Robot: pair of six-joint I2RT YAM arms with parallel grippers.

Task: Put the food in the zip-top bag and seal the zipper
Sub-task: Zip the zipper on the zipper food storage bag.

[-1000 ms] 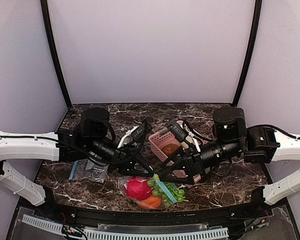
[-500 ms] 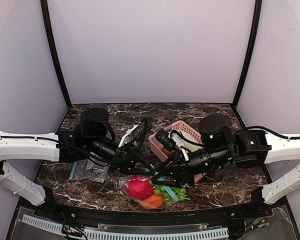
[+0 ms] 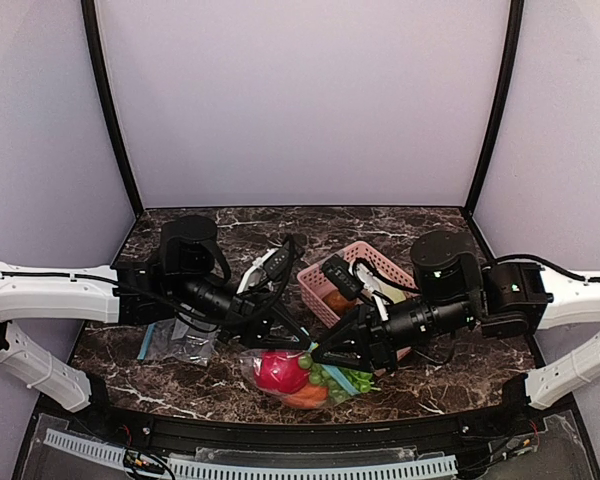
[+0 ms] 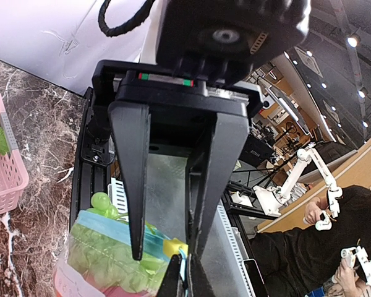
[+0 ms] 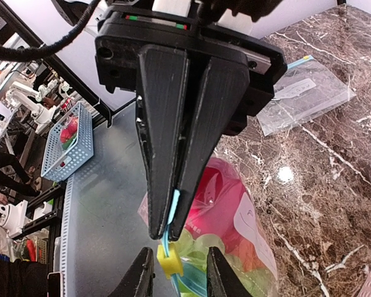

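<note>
You are working the sealing step. The clear plastic zip-top bag (image 3: 298, 378) is held up by its zipper strip, well above the dark marbled counter (image 3: 430, 375) near its front edge. A red round fruit (image 3: 278, 370), a green grape bunch (image 3: 327, 378) and an orange piece (image 3: 305, 397) are inside it.

Your left gripper (image 5: 165, 234) is pinching the light blue zipper strip (image 5: 173, 207), anchoring the bag's edge. Your right gripper (image 5: 179, 252) is sitting narrowly apart, straddling the small yellow slider (image 5: 168, 260) without quite touching it.

To do this well, I judge you should be centring the slider between those fingers before squeezing. Then be drawing it along the strip, away from the left gripper, in line with the track and at the height it is held so nothing is twisting. Be holding the left pinch firm; if it is slipping, the whole bag is likely to drag along instead of closing.

A round orange fruit (image 3: 338, 298) is sitting in the pink slatted basket (image 3: 315, 283) behind, outside the bag.
</note>
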